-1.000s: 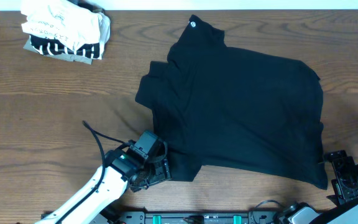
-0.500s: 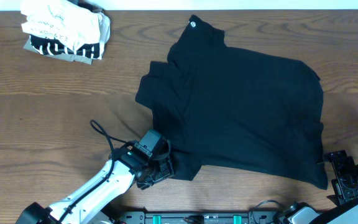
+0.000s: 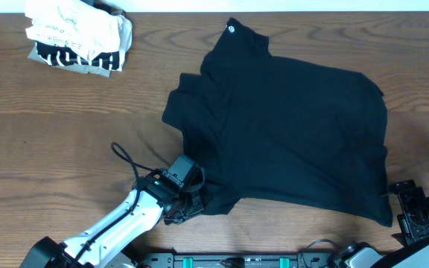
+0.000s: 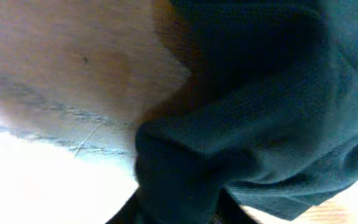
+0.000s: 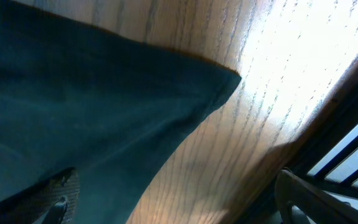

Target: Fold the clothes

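Black shirt (image 3: 289, 134) flat on wood table (image 3: 58, 126); L end effector (image 3: 192, 202) grips hem; R (image 3: 408, 205) unclear.

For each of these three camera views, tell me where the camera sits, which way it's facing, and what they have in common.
Overhead: fixed above the wooden table, looking straight down on the black short-sleeved shirt, the folded white-and-black clothes pile, and both arms.
Left wrist: on the left arm, pointing down close at bunched black fabric on wood; the left end effector itself is barely visible.
Right wrist: on the right arm, looking at the shirt's corner; a finger of the right end effector shows.
Shared: all see the shirt.
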{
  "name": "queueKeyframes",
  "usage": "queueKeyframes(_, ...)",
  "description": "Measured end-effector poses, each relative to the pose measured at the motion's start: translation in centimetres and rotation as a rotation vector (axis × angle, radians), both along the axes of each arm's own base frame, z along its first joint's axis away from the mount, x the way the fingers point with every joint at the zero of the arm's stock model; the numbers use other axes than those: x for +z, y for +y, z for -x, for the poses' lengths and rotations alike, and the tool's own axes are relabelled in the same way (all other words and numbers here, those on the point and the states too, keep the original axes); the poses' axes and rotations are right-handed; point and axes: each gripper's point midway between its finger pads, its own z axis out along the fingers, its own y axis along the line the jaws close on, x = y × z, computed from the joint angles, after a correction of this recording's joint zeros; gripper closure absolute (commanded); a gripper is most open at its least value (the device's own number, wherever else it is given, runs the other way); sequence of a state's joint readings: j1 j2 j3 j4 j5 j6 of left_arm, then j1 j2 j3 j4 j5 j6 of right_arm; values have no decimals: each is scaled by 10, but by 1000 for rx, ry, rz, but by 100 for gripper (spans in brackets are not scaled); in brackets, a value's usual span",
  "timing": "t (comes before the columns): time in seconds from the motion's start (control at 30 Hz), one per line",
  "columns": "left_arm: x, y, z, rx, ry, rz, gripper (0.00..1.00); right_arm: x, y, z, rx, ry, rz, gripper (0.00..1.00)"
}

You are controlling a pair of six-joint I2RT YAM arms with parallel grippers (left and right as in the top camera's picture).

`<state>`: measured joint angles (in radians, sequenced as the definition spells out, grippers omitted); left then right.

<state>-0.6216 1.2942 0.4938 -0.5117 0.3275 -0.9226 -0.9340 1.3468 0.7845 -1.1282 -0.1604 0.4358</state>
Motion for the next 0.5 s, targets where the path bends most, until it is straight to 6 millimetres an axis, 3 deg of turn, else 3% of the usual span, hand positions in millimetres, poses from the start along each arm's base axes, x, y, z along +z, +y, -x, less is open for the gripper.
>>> queueKeyframes(0.13,-1,1,1,-12,0,-5,94,0,-1,0,-2,2,3,1)
queueKeyframes(0.5,1,13,8,-9,11,-53,94,-3,-17,4,-84,47,80,1)
